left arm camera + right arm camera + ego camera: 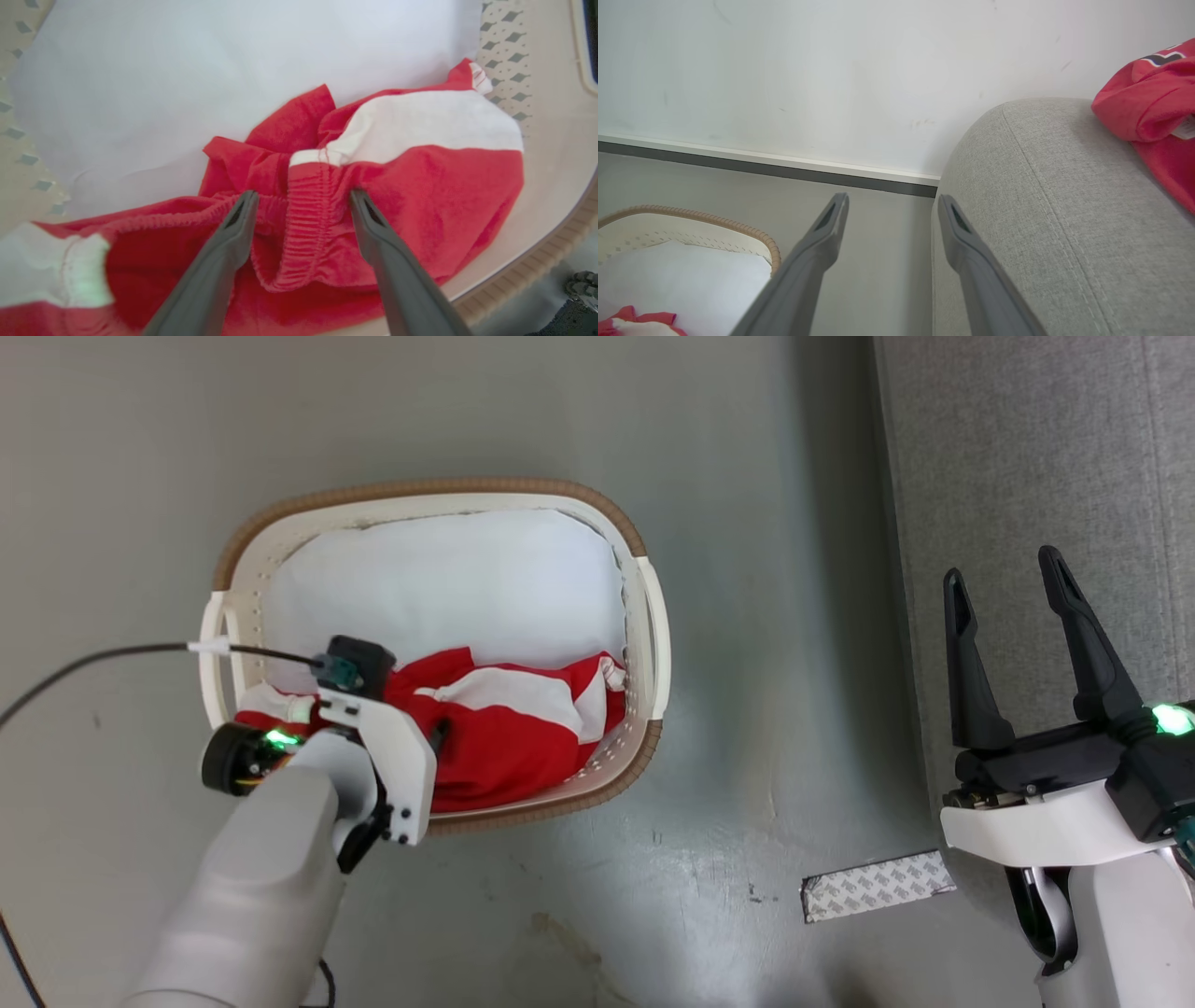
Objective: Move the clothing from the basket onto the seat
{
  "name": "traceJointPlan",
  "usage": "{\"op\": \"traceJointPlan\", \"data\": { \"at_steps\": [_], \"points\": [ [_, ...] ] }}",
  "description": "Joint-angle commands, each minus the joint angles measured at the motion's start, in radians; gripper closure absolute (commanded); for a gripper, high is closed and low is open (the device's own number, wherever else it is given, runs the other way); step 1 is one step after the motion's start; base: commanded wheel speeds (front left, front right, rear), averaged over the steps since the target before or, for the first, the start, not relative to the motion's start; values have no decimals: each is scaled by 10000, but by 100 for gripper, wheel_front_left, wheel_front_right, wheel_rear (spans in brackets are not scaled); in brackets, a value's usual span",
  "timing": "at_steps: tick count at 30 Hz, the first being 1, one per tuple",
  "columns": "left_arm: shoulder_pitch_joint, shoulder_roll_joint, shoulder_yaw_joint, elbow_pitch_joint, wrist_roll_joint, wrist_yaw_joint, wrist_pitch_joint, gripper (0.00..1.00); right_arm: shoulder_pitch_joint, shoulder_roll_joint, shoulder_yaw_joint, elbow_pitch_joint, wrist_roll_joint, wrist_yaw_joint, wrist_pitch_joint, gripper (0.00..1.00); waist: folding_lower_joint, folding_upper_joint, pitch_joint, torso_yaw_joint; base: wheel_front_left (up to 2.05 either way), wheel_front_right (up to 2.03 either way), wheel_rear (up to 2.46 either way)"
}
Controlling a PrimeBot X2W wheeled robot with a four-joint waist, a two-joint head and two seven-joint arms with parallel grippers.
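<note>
The cream basket (429,490) stands on the floor with a white cloth lining (448,579). Red clothing with white panels (504,728) lies bunched at its near end. My left arm reaches down into the basket, and its wrist hides the fingers in the head view. My left gripper (303,196) is open, its tips resting on the clothing (444,186) on either side of a gathered elastic fold. My right gripper (1001,569) hangs open and holds nothing over the edge of the grey seat (1027,448). Another red garment (1153,93) with dark lettering lies on the seat (1064,210).
A patch of patterned tape (878,887) is stuck to the grey floor between basket and seat. A black cable (93,658) runs from the left to my left wrist. Behind the basket (714,221) a white wall with a dark skirting strip (761,165) closes the space.
</note>
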Motion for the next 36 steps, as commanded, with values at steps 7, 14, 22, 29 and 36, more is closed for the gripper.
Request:
{"op": "traceJointPlan", "data": {
  "at_steps": [7, 14, 22, 29, 36],
  "points": [
    [-270, 101, -347, -34, -1168, -37, 546, 0, -209, -3, 24, -102, 70, -25, 9, 0, -1, 0, 337, -70, 0, 0, 0],
    [-269, 277, -797, -363, -2008, -20, 788, 0, -219, -1, -60, -133, 25, -25, 9, 0, -1, 0, 505, -32, 0, 0, 0],
    [-210, 280, -1595, -904, -2890, -21, 863, 0, -346, -1, -93, -175, -75, -25, 9, 0, -1, 0, 686, 34, 0, 0, 0],
    [-303, 344, -2434, -1264, -3481, -22, 810, 51, -401, -3, -114, -208, -95, -25, 9, 0, -1, 0, 867, 29, 0, 0, 0],
    [-416, 568, -3316, -1676, -4155, -22, 250, 100, -371, -3, -211, -88, -119, -25, 9, 0, -1, 0, 748, 110, 0, 0, 0]
  ]
}}
